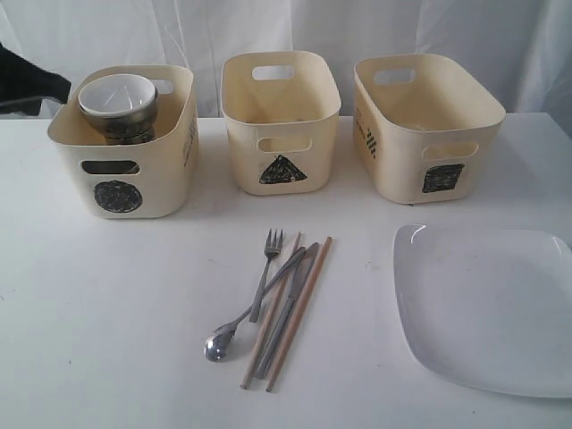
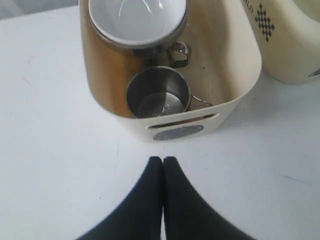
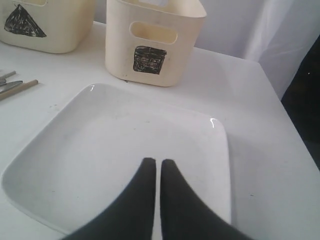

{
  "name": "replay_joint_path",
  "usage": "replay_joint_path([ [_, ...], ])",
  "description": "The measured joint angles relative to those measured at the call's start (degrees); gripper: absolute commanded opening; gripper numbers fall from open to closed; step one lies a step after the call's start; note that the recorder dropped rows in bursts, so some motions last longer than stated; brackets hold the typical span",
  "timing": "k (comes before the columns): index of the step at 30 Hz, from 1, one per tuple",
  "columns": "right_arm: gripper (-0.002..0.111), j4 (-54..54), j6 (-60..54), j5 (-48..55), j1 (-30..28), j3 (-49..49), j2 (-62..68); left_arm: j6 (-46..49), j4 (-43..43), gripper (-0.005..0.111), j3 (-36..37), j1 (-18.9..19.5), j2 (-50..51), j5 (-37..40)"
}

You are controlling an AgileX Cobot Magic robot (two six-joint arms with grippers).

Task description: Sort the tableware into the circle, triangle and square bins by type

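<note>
The circle bin (image 1: 165,192) at the left holds a white bowl (image 1: 116,94) nested in a steel bowl (image 1: 132,127). In the left wrist view, a steel mug (image 2: 157,95) stands upright inside the circle bin (image 2: 235,100), and a second mug's handle (image 2: 179,53) shows under the white bowl (image 2: 135,17). My left gripper (image 2: 162,160) is shut and empty over bare table, just before that bin. The fork (image 1: 265,273), spoon (image 1: 217,347), knife (image 1: 288,317) and chopsticks (image 1: 308,295) lie together at centre front. My right gripper (image 3: 158,162) hangs shut over the white square plate (image 3: 115,145), with the square bin (image 3: 150,45) beyond. Only my left gripper shows in the exterior view.
The triangle bin (image 1: 241,152) stands at the middle and looks empty; the square bin (image 1: 402,174) is at the right. The plate (image 1: 487,304) lies at the front right, near the table's edge. A white curtain hangs behind the bins.
</note>
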Motion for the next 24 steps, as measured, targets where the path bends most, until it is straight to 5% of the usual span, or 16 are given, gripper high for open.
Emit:
replay_joint_path([
  [3,0.001,-0.09,0.37,0.00,0.00,0.00,0.00,-3.91,0.11,0.000,5.03,0.00,-3.45,-4.59],
  [11,0.001,-0.30,0.47,0.00,0.00,0.00,0.00,0.25,0.85,0.000,28.42,0.00,-27.90,-37.38],
  [14,0.001,-0.30,0.47,0.00,0.00,0.00,0.00,7.11,1.16,0.000,34.71,0.00,-36.82,-35.66],
  [16,0.001,-0.30,0.47,0.00,0.00,0.00,0.00,9.51,1.40,0.000,40.04,0.21,-43.06,-27.62],
  [21,0.001,-0.30,0.58,0.00,0.00,0.00,0.00,0.30,0.13,0.000,48.17,0.20,-45.56,-12.38],
  [24,0.001,-0.30,0.58,0.00,0.00,0.00,0.00,-0.45,0.03,0.000,48.28,0.20,-45.66,-9.90],
])
